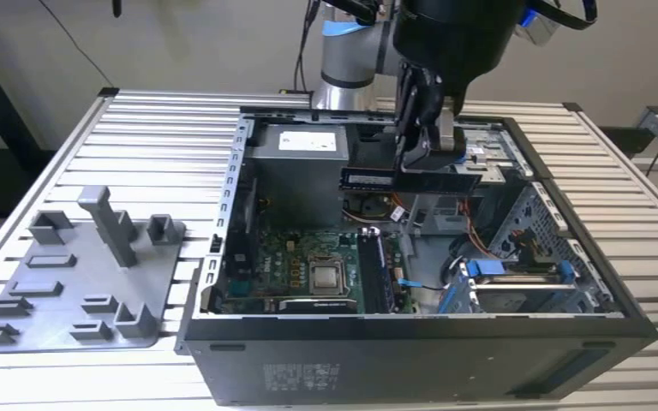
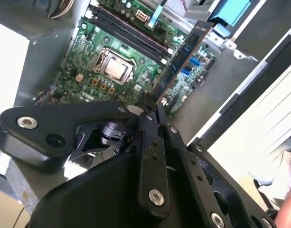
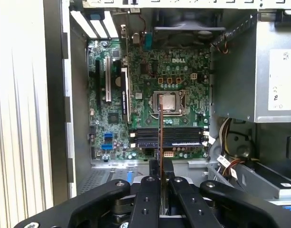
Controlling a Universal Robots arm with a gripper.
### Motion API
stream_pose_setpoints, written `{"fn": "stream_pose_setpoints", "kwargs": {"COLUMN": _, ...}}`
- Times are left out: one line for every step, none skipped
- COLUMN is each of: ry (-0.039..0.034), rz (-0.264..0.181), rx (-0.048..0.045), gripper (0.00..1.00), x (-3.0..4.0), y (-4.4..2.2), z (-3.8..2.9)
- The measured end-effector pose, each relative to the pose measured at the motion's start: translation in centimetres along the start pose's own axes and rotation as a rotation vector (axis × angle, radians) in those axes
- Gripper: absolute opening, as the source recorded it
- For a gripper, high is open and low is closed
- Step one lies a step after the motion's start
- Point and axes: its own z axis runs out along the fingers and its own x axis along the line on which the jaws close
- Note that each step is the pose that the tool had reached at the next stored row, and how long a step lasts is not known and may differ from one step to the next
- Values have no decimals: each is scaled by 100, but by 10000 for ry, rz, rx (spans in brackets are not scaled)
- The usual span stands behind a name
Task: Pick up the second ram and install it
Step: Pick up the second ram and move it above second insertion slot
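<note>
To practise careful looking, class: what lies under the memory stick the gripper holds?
Below the memory stick lie the green circuit board and its long dark slots. The stick's edge covers a thin strip of them.

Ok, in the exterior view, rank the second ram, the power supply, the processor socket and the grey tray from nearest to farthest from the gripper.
1. second ram: clamped in the gripper, above the open case.
2. power supply: just to the exterior view's left, inside the case.
3. processor socket: lower down, on the motherboard.
4. grey tray: outside the case, far on the exterior view's left.
</note>
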Motion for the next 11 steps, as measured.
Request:
{"fn": "stream_pose_setpoints", "kwargs": {"ry": -1, "rz": 52, "rx": 2, "gripper": 14, "x": -1, "y": -15, "z": 0}}
{"fn": "stream_pose_setpoints", "kwargs": {"ry": -2, "rz": 95, "rx": 3, "gripper": 14, "x": -2, "y": -29, "z": 0}}
{"fn": "stream_pose_setpoints", "kwargs": {"ry": -4, "rz": 140, "rx": 4, "gripper": 14, "x": -4, "y": -42, "z": 0}}
{"fn": "stream_pose_setpoints", "kwargs": {"ry": -4, "rz": 185, "rx": 6, "gripper": 14, "x": -5, "y": -56, "z": -1}}
{"fn": "stream_pose_setpoints", "kwargs": {"ry": -6, "rz": 231, "rx": 7, "gripper": 14, "x": -6, "y": -69, "z": -1}}
{"fn": "stream_pose_setpoints", "kwargs": {"ry": -6, "rz": 278, "rx": 8, "gripper": 14, "x": -7, "y": -82, "z": -1}}
{"fn": "stream_pose_setpoints", "kwargs": {"ry": -8, "rz": 313, "rx": 9, "gripper": 14, "x": -8, "y": -89, "z": -1}}
{"fn": "stream_pose_setpoints", "kwargs": {"ry": -8, "rz": 324, "rx": 9, "gripper": 14, "x": -9, "y": -89, "z": -1}}
{"fn": "stream_pose_setpoints", "kwargs": {"ry": -8, "rz": 325, "rx": 10, "gripper": 14, "x": -9, "y": -89, "z": -1}}
{"fn": "stream_pose_setpoints", "kwargs": {"ry": -7, "rz": 326, "rx": 10, "gripper": 14, "x": -8, "y": -89, "z": -1}}
{"fn": "stream_pose_setpoints", "kwargs": {"ry": -8, "rz": 327, "rx": 10, "gripper": 14, "x": -8, "y": -89, "z": -1}}
